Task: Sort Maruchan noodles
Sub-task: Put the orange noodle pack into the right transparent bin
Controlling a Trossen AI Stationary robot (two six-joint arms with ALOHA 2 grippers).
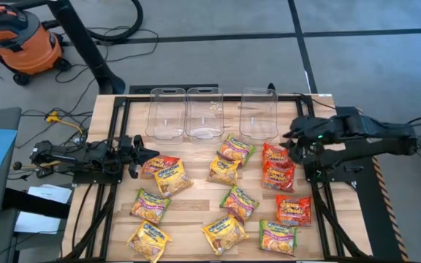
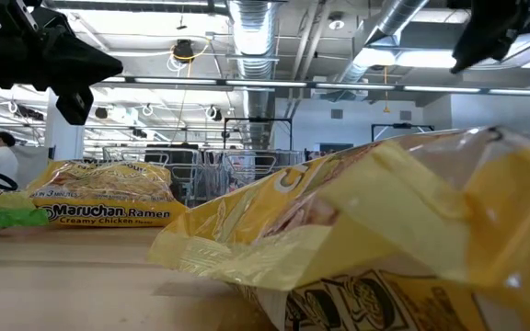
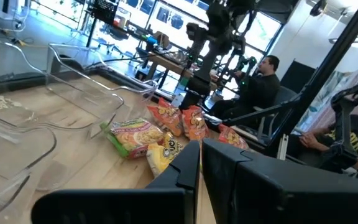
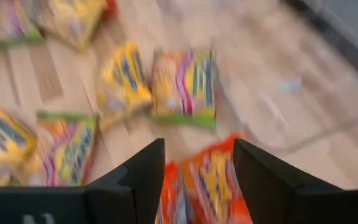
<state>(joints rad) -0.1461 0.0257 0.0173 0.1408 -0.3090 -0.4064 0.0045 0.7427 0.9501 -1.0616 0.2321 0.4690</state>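
From above, the right claw hangs at the right of centre, right over the top of a column of red-orange packets that runs down the frame, with one more red-orange packet lower still. The rest of the noodles lie scattered across the lower middle of the counter, yellow and green-edged ones mixed. Three clear bins stand in a row along the upper middle. The left claw sits at left centre, its tips just beside a red-and-yellow packet. For the red-orange column the right arm is plainly the nearer. How wide either claw stands is hard to judge from this height.

At counter height, a crumpled yellow packet fills the lower right and hides most of the counter behind it. A Creamy Chicken packet lies at left centre. Dark arm parts show only at the upper corners, cut off.

Past the left wrist, that claw's fingers are pressed together with nothing between them. Beyond lie a green-edged packet and red-orange ones, with people seated in the room at the right.

Past the right wrist, the two fingers stand well apart, framing a red-orange packet at bottom centre, and the claw points down at a slant. Motion blur leaves its long axis and edges uncertain.
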